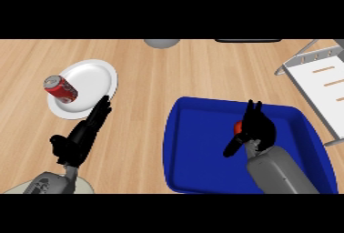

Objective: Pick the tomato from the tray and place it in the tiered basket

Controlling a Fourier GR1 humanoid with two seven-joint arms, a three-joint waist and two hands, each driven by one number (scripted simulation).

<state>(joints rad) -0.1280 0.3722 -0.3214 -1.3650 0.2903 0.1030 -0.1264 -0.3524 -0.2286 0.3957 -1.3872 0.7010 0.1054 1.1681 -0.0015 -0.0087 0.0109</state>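
Nearest the lower edge, two grey forearms come in. The right hand [256, 126] sits over the middle of the blue tray [194, 159], fingers pointing away and slightly spread, thumb hanging down toward the near left. The tomato [239, 126] shows only as a small red patch at the hand's left side, tucked under the palm and touching it; most of it is hidden, and whether the fingers are curled round it cannot be told from this view. It lies inside the tray, roughly at its centre.

The left hand [84, 134] rests over the bare wooden counter [174, 73] left of the tray, fingers straight and holding nothing, their tips reaching the near edge of a white plate [94, 79].

On that plate stands a red soda can [60, 88] (its white lettering is too small to read).

Farther right, the tiered basket [321, 79] stands as a white, grey-framed shelf beyond the tray's far right corner, well apart from the tomato. At the far edge a grey rounded object [162, 43] is partly cut off.
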